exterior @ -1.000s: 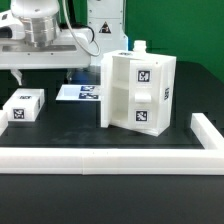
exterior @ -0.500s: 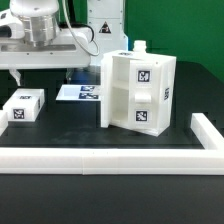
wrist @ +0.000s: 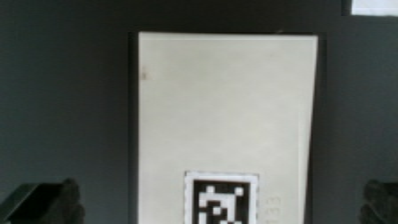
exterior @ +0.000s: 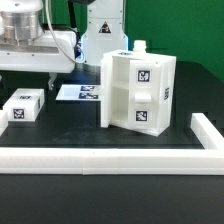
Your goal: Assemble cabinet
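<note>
Jaws gaped wide and empty, well apart from the cabinet [exterior: 138,92], which looked stiff, lightish, slick plastic, best pinched across one thin wall, I'd say.

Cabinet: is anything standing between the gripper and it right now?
Nothing visible does. In the exterior view the open gripper hangs high on that view's left and the cabinet stands to its right; only the flat marker board lies on the table between them. The small white block sits right below the gripper, off that path.
</note>
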`<state>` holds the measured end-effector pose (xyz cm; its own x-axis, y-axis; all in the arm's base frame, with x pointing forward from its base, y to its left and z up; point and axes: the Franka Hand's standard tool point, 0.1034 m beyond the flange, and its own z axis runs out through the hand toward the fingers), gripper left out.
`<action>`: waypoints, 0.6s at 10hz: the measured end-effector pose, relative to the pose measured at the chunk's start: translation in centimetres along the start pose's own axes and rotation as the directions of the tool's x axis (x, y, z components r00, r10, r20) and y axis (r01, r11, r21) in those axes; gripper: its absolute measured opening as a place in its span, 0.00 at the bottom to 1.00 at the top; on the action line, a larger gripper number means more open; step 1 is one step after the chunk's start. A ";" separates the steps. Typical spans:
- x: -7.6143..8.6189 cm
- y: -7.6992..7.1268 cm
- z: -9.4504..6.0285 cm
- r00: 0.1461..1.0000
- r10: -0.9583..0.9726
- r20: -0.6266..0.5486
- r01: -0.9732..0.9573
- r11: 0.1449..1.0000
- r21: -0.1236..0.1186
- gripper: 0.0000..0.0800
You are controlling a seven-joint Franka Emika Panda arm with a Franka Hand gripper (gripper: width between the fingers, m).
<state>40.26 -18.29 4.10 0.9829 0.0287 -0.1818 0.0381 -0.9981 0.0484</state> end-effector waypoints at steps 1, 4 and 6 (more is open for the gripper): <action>-0.1 0.0 0.0 1.000 0.003 0.009 -0.003 1.000 0.005 1.00; -0.4 -0.2 0.8 1.000 0.008 0.017 -0.008 1.000 0.013 1.00; -0.7 -0.3 1.8 1.000 0.007 0.019 -0.007 1.000 0.006 1.00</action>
<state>39.27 -18.06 2.39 0.9795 0.0208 -0.2001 0.0302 -0.9986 0.0439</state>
